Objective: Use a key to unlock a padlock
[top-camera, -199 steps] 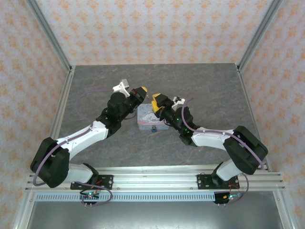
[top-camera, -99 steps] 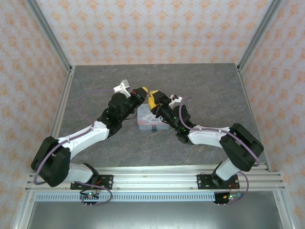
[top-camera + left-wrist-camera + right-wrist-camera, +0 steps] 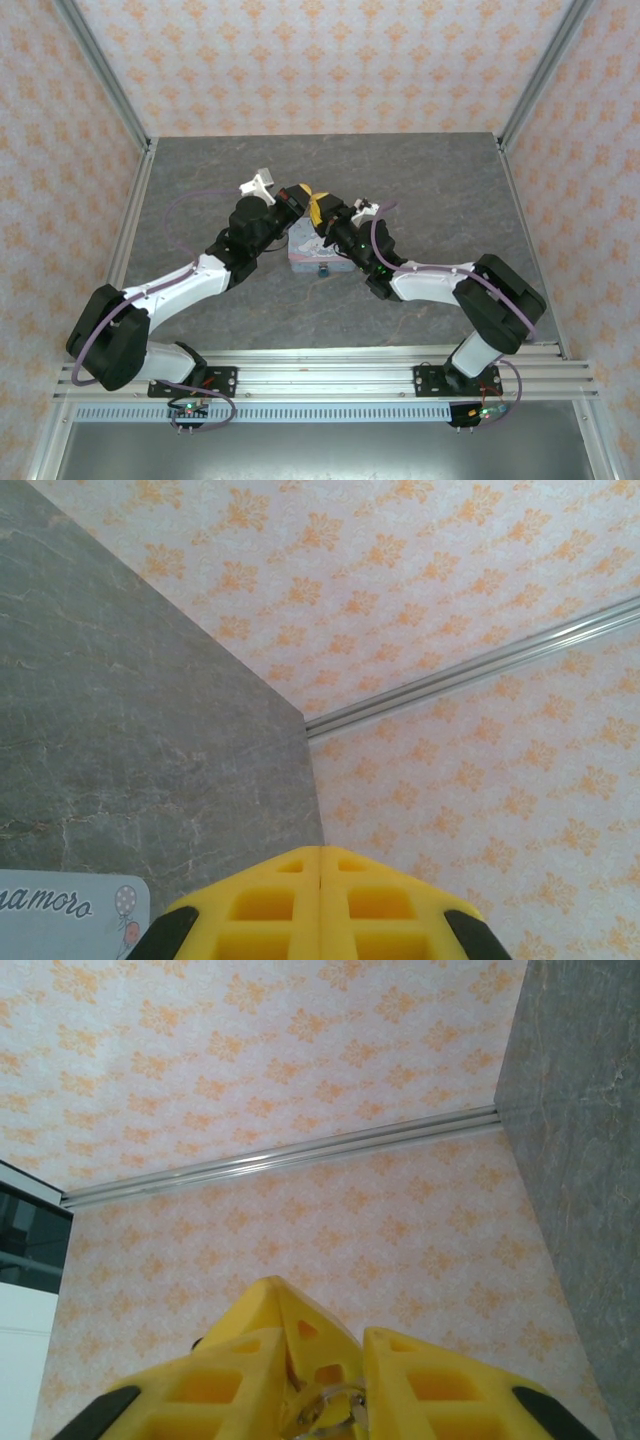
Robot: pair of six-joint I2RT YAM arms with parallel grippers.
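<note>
In the top view my left gripper (image 3: pixel 302 193) and right gripper (image 3: pixel 317 206) meet tip to tip above the pastel tin box (image 3: pixel 318 252). The tiny blue-teal padlock (image 3: pixel 323 271) sits at the tin's near edge. The left wrist view has the left gripper (image 3: pixel 320 865) shut, its yellow fingers pressed together with nothing visible between them. My right gripper (image 3: pixel 318 1334) is closing on a small silvery metal piece, the key (image 3: pixel 331 1411), deep between its fingers. The left gripper's yellow fingers (image 3: pixel 285 1305) poke into the gap right above that metal.
A corner of the tin box (image 3: pixel 70 915) with printed lettering lies below the left fingers. Grey stone-patterned tabletop (image 3: pixel 430 190) spreads all round, bounded by patterned walls and aluminium corner posts (image 3: pixel 545 75).
My right gripper has swung left and slightly up until its tips meet the left gripper's tips. The left gripper has barely moved. Tin and padlock stay put.
</note>
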